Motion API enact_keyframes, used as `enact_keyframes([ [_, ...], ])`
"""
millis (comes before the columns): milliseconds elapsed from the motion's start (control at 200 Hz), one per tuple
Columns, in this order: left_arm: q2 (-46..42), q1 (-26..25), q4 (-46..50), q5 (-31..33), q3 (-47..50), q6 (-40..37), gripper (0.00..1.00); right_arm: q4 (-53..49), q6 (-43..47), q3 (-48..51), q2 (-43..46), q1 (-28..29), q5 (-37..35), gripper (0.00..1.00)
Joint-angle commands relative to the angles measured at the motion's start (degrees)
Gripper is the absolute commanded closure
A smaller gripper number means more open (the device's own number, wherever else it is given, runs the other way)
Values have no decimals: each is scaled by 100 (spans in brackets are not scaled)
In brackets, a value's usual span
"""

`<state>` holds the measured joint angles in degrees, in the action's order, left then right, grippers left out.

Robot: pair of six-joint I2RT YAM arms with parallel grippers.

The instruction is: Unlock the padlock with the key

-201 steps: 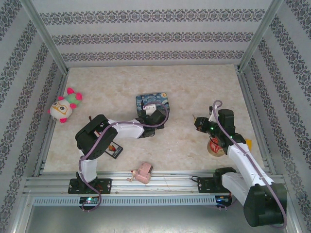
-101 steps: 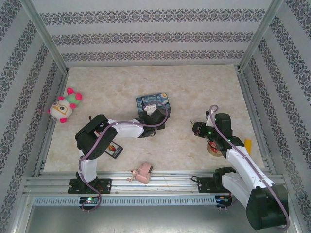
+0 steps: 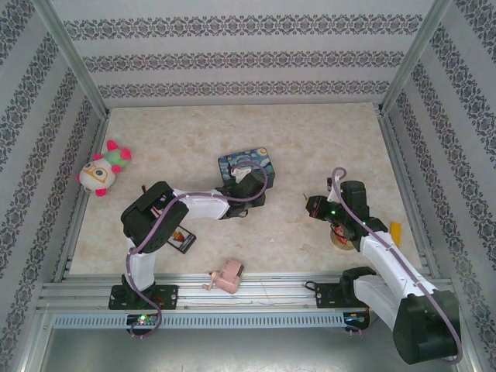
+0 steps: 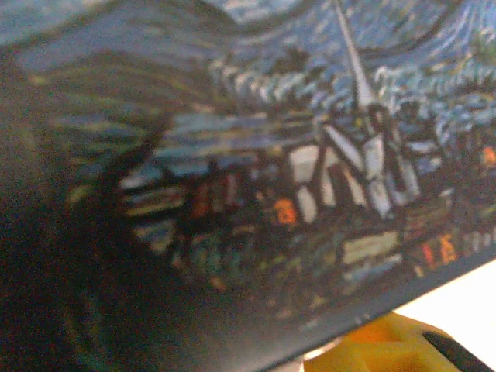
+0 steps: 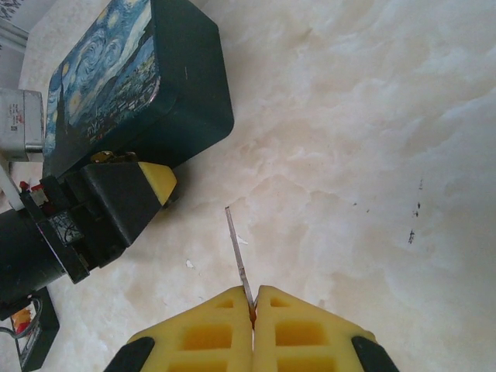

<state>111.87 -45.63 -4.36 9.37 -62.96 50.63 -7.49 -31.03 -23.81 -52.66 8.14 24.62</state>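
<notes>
Swinging right gripper (image 5: 253, 298), clamped on key (image 5: 237, 252), leftward toward tin (image 3: 246, 161). Left gripper (image 3: 248, 182) hugging tin, jaws partly open, whether moving impossible to tell; padlock presumably hidden there, awaiting insertion.

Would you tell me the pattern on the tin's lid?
The tin shows a blue-and-yellow starry-night painting, clearest in right wrist view.

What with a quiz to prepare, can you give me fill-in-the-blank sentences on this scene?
1. The right gripper is shut on the ____.
2. The left gripper is beside the blue ____.
3. The plush lies at the table's ____ edge.
Missing: key; tin; left.
</notes>
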Motion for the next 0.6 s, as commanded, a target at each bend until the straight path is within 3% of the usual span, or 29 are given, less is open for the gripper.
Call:
enact_keyframes([
  [0,90,97,-257,-314,159,-253,56,1,150,5,-41,58,-63,100],
  [345,-194,238,-1026,-855,604,-640,21,-52,137,-51,11,73,-106,100],
  [470,-315,304,-1324,-1010,803,-721,17,-78,160,-88,-18,82,-120,100],
  [595,-360,378,-1558,-1078,970,-766,20,-69,152,-122,-23,89,-129,100],
])
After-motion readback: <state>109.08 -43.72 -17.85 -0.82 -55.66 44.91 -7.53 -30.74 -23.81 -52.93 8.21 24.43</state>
